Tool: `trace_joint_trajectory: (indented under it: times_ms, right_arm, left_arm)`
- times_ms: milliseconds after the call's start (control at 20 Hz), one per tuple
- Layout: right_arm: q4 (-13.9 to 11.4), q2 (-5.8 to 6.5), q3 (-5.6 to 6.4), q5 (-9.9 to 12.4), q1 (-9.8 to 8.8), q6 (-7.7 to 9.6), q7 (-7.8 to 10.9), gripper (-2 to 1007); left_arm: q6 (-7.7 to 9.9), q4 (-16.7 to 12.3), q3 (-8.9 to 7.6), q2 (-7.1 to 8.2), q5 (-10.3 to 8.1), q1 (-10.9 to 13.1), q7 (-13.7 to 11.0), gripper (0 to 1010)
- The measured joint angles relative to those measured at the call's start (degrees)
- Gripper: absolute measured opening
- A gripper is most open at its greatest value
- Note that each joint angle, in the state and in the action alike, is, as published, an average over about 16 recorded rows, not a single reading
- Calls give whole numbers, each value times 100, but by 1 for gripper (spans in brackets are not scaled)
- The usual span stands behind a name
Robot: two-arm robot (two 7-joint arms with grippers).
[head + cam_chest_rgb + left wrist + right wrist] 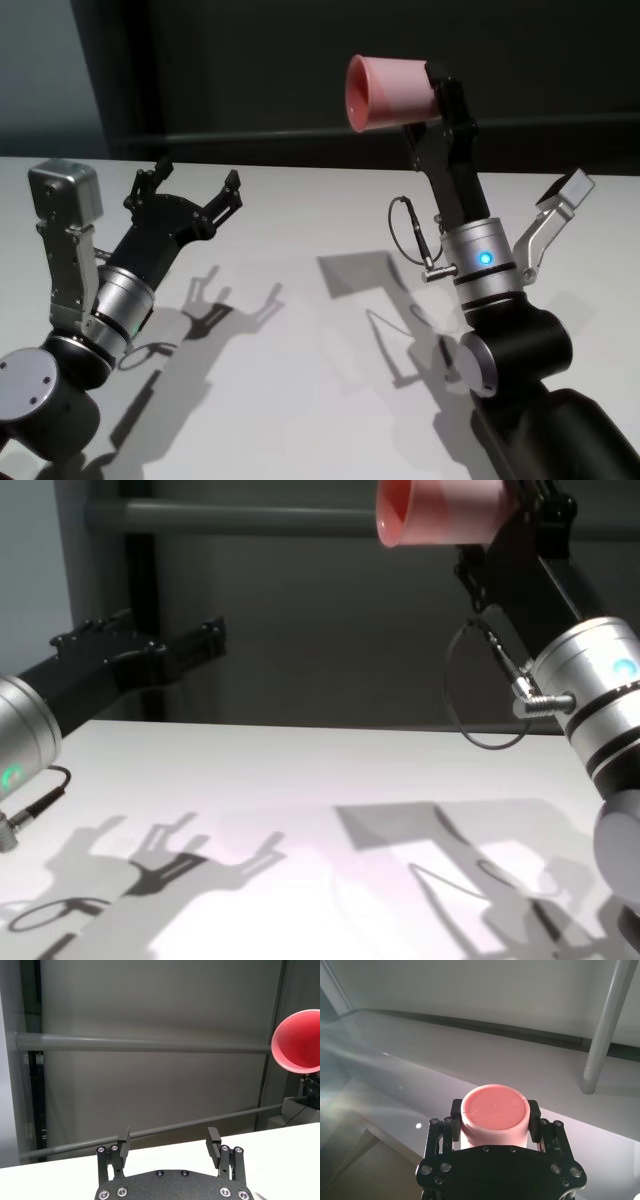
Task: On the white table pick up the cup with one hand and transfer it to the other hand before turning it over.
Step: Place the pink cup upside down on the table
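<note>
The left tool [188,188] is held spread wide and empty above the white worktop [300,400]. Well to its right, the cup [392,92] is clamped near its base by the right tool [440,95], lying sideways, high up. A misaligned handover could probably drop it.

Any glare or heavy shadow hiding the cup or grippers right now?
Head view: hard arm shadows on the white table, cup clear in the right gripper. Right wrist view: glare streaks beside the cup. Chest view: left gripper dark against the backdrop.
</note>
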Motion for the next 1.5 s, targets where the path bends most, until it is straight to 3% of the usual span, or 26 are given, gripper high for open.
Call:
trace_joint_trajectory:
  times_ms: [300,550,1150,1500]
  right_arm:
    - [0,0,0,0,0,0,0,743]
    - [0,0,0,0,0,0,0,743]
    - [-4,6,-2,1,5,1,-4,743]
    - [-159,207,-91,-177,93,-60,-81,743]
  left_arm:
    - [-340,180,51,-211,204,99,21,1001]
    - [-513,287,78,-347,317,173,20,1001]
    - [-490,326,71,-455,429,272,44,1001]
    - [-471,320,71,-450,428,267,45,1001]
